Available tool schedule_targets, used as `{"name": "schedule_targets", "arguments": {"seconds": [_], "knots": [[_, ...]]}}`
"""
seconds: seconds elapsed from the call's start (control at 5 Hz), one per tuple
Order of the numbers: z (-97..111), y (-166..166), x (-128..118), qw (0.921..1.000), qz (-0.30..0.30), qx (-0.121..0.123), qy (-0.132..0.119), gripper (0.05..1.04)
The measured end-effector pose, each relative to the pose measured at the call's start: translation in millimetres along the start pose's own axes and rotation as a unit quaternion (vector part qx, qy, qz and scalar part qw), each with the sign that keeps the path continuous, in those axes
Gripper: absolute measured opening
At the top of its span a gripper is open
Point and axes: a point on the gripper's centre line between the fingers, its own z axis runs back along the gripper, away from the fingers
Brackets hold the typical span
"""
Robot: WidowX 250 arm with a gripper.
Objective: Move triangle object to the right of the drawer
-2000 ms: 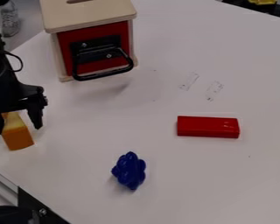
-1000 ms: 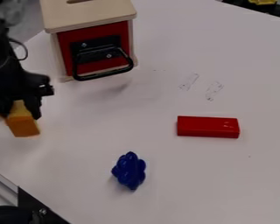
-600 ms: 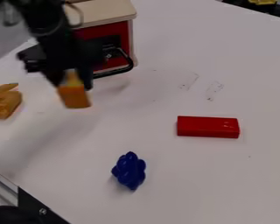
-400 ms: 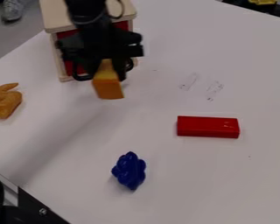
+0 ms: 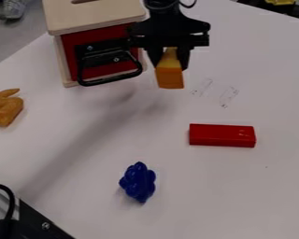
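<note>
My gripper [image 5: 170,63] hangs over the upper middle of the table, just right of the drawer's front. It is shut on the triangle object [image 5: 170,76], an orange and yellow wedge, which is held above the table with its orange face toward the camera. The drawer [image 5: 102,50] is a wooden box with a red front and a black handle, standing at the upper left. Part of its right edge is behind the gripper.
A red block [image 5: 222,135] lies right of centre on the white table [image 5: 177,200]. A blue bumpy object [image 5: 138,182] sits at the lower middle. An orange-brown toy [image 5: 7,108] is at the left edge. Faint marks are on the table below right of the gripper.
The gripper has carried the wedge from the far left, up and rightward across the drawer's front, to its right side. This has uncovered the orange-brown toy. The other objects have stayed put.
</note>
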Motion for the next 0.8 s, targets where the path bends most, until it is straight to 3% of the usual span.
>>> {"name": "schedule_targets", "arguments": {"seconds": [0.4,0.8], "knots": [[-43.0,-20.3,33.5,0.9999,0.009,0.001,0.012,0.417],[-74.3,-31.6,43.6,0.9996,-0.001,0.012,0.024,0.401]]}}
